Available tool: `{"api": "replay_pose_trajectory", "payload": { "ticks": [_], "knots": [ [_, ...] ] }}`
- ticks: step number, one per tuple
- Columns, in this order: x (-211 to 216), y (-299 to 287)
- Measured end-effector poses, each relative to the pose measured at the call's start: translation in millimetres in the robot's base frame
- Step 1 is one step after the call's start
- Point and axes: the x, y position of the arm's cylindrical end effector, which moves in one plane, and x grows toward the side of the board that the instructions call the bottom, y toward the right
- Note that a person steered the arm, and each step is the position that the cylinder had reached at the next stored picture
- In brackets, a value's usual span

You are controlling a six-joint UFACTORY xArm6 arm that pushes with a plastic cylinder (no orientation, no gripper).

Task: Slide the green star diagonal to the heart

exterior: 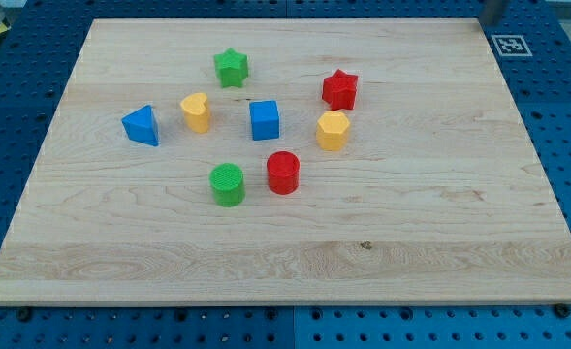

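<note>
Toward the view's top, left of centre on the pale wooden board (pixel 440 233), sits the green star block (pixel 232 68), just up and to the right of the yellow heart block (pixel 196 111). The rod's tip cannot be made out; only a blurred dark shape (pixel 491 10) is cut off at the top right corner.

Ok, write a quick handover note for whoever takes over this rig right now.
My tip is not in view; only a dark blur sits at the view's top right corner.
The green star sits near the view's top, up and to the right of the yellow heart, apart from it.
Done: no contact visible; the star already looks roughly diagonal.
Left: confirm or adjust that diagonal placement.
</note>
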Motion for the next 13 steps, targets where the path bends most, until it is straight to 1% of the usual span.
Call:
{"api": "replay_pose_trajectory", "payload": {
  "ticks": [1,2,3,4,5,6,7,8,9,10,11,12,13],
  "knots": [
    [19,-62],
    [60,-127],
    [60,-185],
    [54,-255],
    [54,-338],
    [52,-388],
    [52,-388],
    [52,-367],
    [65,-263],
    [130,-248],
    [135,-281],
    [128,-301],
    [97,-368]
  ]
}}
